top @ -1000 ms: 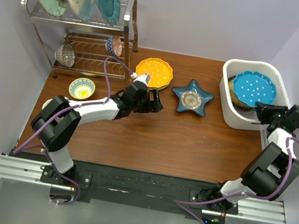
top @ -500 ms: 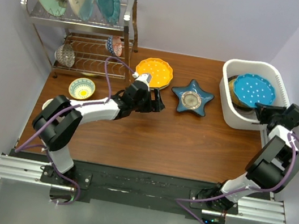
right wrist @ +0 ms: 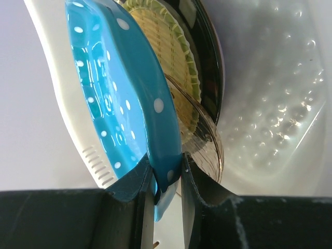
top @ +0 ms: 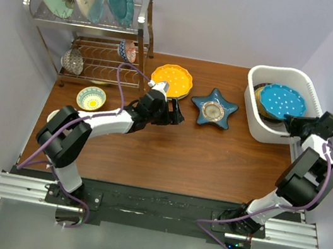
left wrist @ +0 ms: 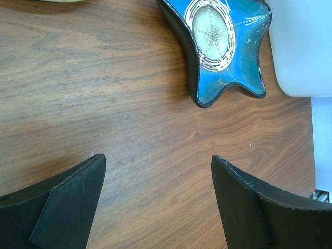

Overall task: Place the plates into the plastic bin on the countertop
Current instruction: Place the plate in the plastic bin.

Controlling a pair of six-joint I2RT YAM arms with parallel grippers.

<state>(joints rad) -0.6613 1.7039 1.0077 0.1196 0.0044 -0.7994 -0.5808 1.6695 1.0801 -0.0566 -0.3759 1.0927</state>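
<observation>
The white plastic bin point(top: 282, 72) stands at the back right. My right gripper point(top: 293, 123) is shut on the near rim of a bright blue white-dotted plate point(top: 282, 100), which lies tilted over the plates in the bin. In the right wrist view the fingers point(right wrist: 167, 179) pinch that blue rim point(right wrist: 155, 104); under it lie a yellow gridded plate point(right wrist: 168, 57) and a dark-rimmed plate point(right wrist: 210, 67). A yellow scalloped plate point(top: 172, 79) and a blue star-shaped plate point(top: 214, 109) rest on the table. My left gripper point(top: 175, 112) hangs open and empty near them, over bare wood point(left wrist: 158, 171).
A chrome wire rack point(top: 86, 28) at the back left holds three large upright plates and two small patterned bowls point(top: 126, 49). Another small bowl point(top: 92, 97) sits in front of the rack. The star plate point(left wrist: 218, 46) lies just ahead of my left fingers, beside the bin's wall point(left wrist: 301, 46).
My right wrist has shifted slightly back and to the right, carrying the blue dotted plate a little deeper over the bin. The left arm has not moved.
</observation>
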